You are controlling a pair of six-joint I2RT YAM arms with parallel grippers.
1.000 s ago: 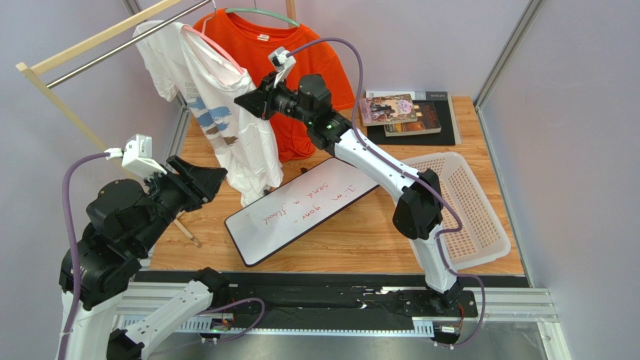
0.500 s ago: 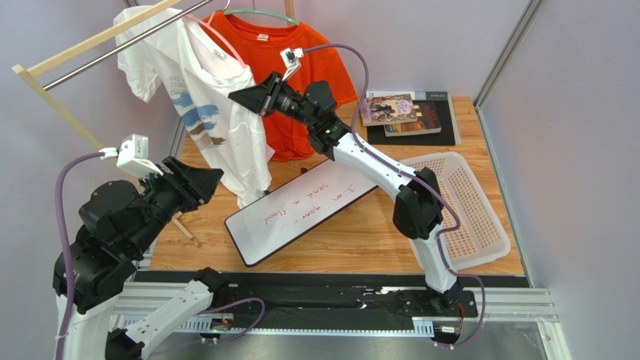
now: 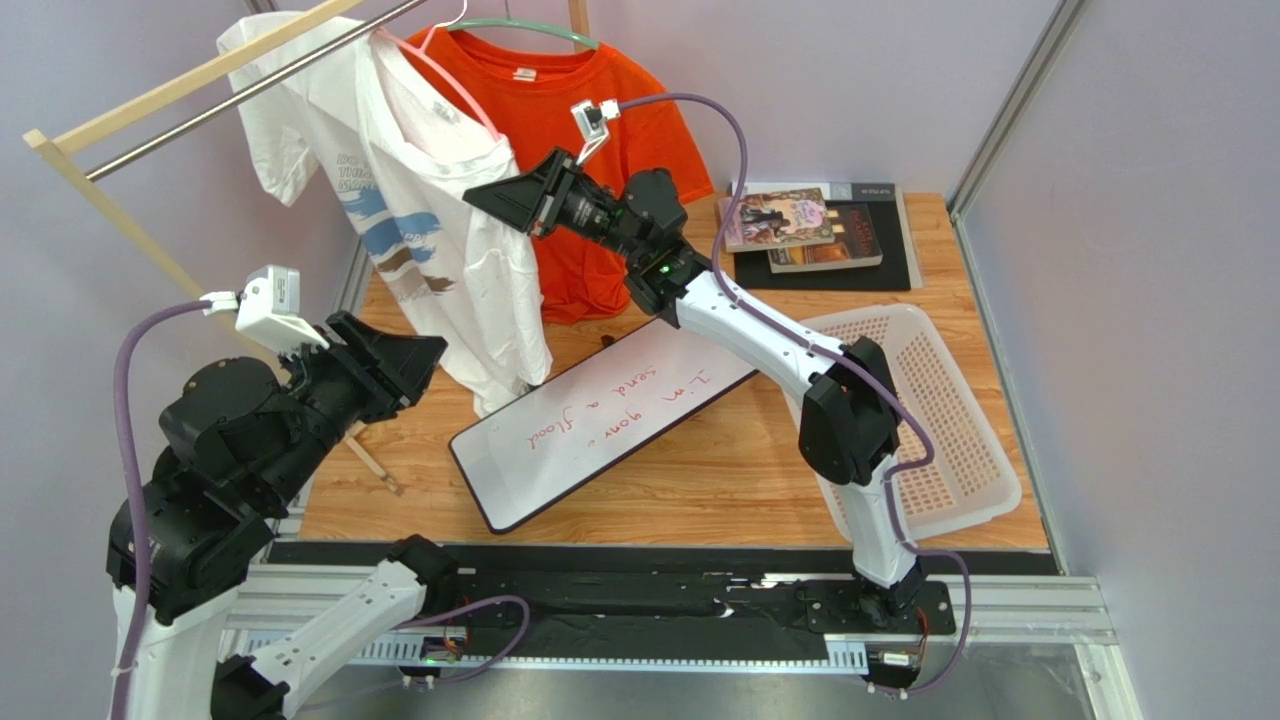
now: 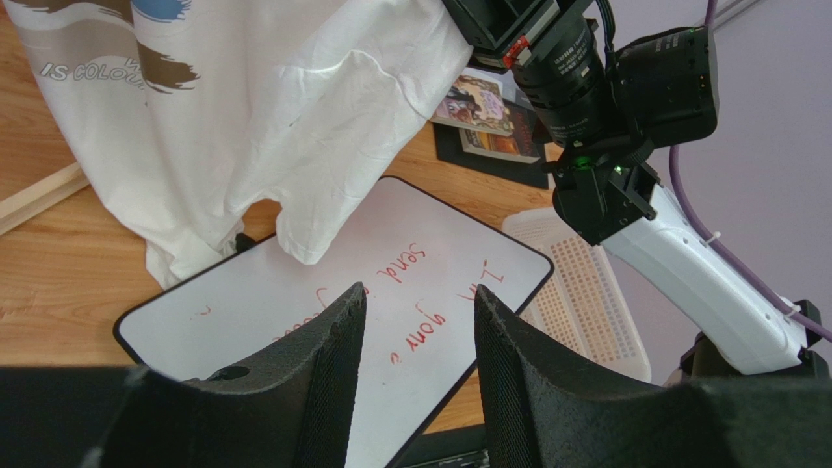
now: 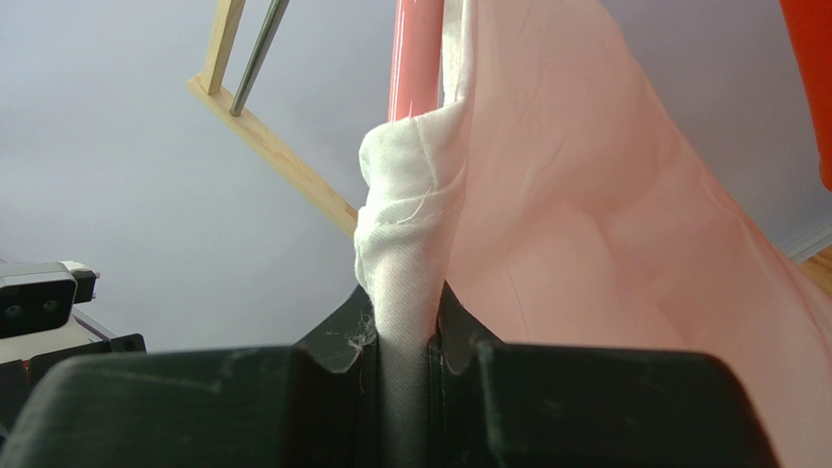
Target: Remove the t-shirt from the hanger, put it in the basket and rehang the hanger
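A white t-shirt (image 3: 451, 240) with a blue and brown print hangs on a pink hanger (image 3: 451, 93) from the metal rail (image 3: 226, 93) at the back left. My right gripper (image 3: 489, 197) is shut on a fold of its shoulder fabric; the right wrist view shows the white cloth (image 5: 402, 253) pinched between the jaws, beside the pink hanger arm (image 5: 415, 58). My left gripper (image 3: 425, 356) is open and empty, raised at the left, near the shirt's hem (image 4: 293, 234). An orange t-shirt (image 3: 579, 165) hangs behind on a green hanger (image 3: 519, 26).
A whiteboard (image 3: 601, 428) with red writing lies on the wooden table (image 3: 721, 465) under the white shirt's hem. A white perforated basket (image 3: 939, 413) sits at the right. Books (image 3: 819, 225) lie at the back right. The rack's wooden frame (image 3: 120, 210) slants along the left.
My right gripper has risen and drawn the white shirt's shoulder up; the shirt has swung left and spread along the rail. My left arm has barely moved.
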